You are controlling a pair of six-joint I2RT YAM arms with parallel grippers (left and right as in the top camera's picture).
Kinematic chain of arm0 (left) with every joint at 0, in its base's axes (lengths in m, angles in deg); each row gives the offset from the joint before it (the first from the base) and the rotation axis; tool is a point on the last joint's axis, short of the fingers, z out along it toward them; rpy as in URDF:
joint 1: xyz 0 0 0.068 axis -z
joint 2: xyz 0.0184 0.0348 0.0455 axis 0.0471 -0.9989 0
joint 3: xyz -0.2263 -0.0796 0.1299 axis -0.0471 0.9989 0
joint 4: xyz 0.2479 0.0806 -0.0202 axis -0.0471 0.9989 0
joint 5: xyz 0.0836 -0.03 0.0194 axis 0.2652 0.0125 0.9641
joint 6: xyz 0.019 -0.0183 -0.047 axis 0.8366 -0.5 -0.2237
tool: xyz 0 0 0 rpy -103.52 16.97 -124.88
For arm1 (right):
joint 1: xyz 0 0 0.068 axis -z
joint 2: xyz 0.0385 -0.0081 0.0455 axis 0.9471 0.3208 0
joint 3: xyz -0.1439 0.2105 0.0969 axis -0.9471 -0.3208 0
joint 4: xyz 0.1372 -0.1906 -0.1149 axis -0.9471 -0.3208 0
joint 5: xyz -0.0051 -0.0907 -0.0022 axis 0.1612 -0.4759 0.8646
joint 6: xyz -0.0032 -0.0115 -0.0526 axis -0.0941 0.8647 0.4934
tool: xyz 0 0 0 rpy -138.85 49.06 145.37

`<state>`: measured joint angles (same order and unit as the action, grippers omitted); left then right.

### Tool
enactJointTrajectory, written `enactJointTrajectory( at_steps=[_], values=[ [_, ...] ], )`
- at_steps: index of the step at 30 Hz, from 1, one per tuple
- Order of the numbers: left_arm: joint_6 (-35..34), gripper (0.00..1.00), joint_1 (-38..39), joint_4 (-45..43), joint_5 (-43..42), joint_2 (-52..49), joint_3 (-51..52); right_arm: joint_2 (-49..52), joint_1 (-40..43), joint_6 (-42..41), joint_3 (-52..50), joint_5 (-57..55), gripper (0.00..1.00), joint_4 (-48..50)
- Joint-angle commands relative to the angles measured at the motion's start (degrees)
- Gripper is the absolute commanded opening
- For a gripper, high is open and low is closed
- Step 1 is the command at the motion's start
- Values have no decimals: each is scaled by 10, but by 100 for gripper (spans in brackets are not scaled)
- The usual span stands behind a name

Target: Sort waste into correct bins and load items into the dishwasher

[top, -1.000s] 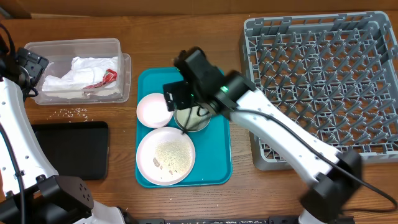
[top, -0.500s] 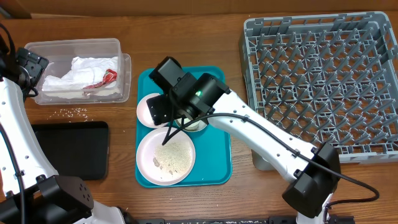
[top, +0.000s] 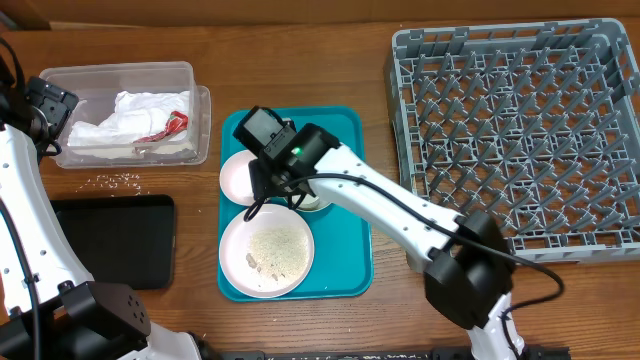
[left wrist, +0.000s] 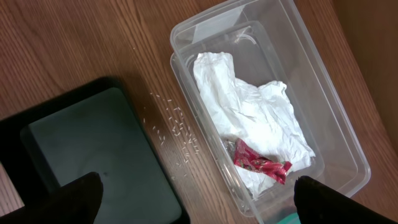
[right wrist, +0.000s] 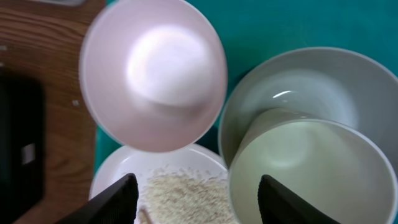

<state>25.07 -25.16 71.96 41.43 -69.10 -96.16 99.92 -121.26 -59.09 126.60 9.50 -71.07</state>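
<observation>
Step in hand: loading the dishes, judging by the right gripper (right wrist: 199,199) low over the teal tray (top: 345,260).
Likely target: the small pink bowl (right wrist: 152,74) at the tray's left edge, or the white cup (right wrist: 311,174) inside the metal bowl (right wrist: 292,87); the wrist view doesn't settle which.
Next move calls for: setting one finger inside a rim and one outside, clear of the rice crumbs (right wrist: 186,193) on the large plate (top: 265,252) at the tray's near-left corner, then a carry to the dish rack (top: 520,130) at the tabletop's far-right corner.
Right arm pose: stretched leftward across the tray, wrist pointing down.
Right jaws: partly spread, pinching nothing visible.
Left gripper (left wrist: 205,199): jaws spread wide, above the clear tub (left wrist: 329,118) holding the napkins (left wrist: 249,118), at the tabletop's far-left corner.
</observation>
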Motion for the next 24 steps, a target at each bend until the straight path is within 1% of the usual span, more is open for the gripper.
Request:
enactJointTrajectory(
  at_steps=[1,3,6,7,16,24],
  values=[
    [-8,100,1,0,6,-5,0,12,-2,-22,-3,-48,63,-2],
    [-8,100,1,0,6,-5,0,13,-2,-21,-3,-63,60,-1],
    [-8,100,1,0,6,-5,0,15,-2,-21,-3,-66,44,0],
    [-8,100,1,0,6,-5,0,17,-2,-21,-3,-66,41,1],
    [-8,100,1,0,6,-5,0,30,-14,-21,-3,-66,41,0],
    [-8,100,1,0,6,-5,0,33,-24,-24,-3,-72,37,3]
  ],
)
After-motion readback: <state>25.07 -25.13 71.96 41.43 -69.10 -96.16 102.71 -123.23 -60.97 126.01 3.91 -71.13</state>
